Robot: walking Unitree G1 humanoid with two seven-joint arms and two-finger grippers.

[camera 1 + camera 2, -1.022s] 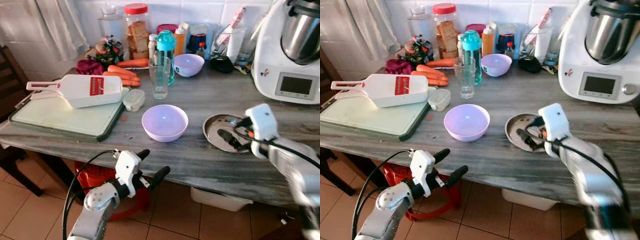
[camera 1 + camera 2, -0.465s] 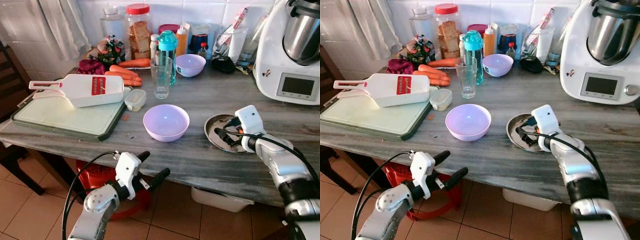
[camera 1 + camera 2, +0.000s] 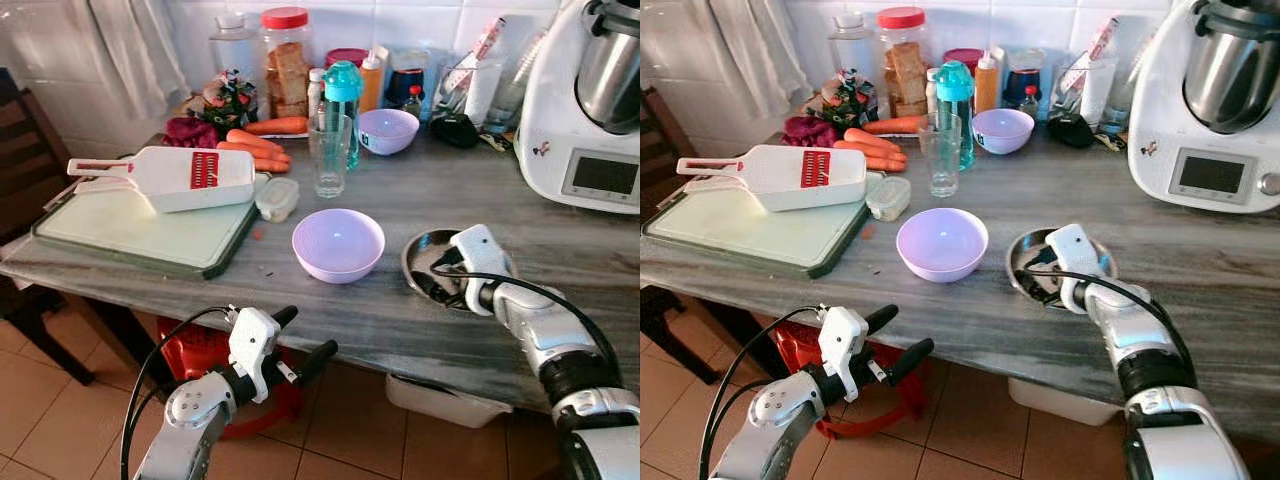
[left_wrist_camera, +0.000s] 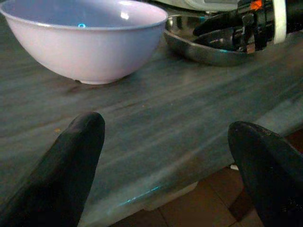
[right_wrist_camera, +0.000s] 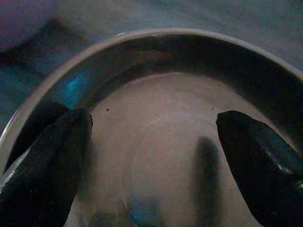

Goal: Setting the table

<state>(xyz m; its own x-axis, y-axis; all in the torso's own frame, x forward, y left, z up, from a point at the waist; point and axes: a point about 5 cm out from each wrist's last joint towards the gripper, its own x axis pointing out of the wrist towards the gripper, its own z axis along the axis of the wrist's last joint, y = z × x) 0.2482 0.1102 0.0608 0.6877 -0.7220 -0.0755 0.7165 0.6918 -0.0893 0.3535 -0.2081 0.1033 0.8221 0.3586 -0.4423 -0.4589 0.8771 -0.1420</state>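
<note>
I have the right claw (image 3: 443,283) down inside the shallow metal dish (image 3: 420,257), which sits on the grey marbled tabletop (image 3: 400,320) near its front edge, just to the right of the lilac bowl (image 3: 338,243). Through the right wrist camera I see the dish's curved rim (image 5: 189,40) arcing around both black fingers (image 5: 45,156), which are spread wide with bare metal between them; the claw is open and holding nothing. I cannot tell whether the fingertips touch the dish floor.

My left claw (image 3: 300,340) hovers at the tabletop's front edge, slightly above the tabletop's height, its fingers parted and empty. From its wrist camera the lilac bowl (image 4: 85,42) stands close ahead on the tabletop, with the metal dish (image 4: 208,49) just beside it and the right claw (image 4: 222,30) resting in that dish.

Further back on the tabletop I see a clear drinking glass (image 3: 328,155), a teal bottle (image 3: 343,105) behind it, and a second lilac bowl (image 3: 388,130) near the wall. A white slicer (image 3: 185,178) lies on the cutting board (image 3: 130,232) to the left, with carrots (image 3: 255,150) beyond it.
</note>
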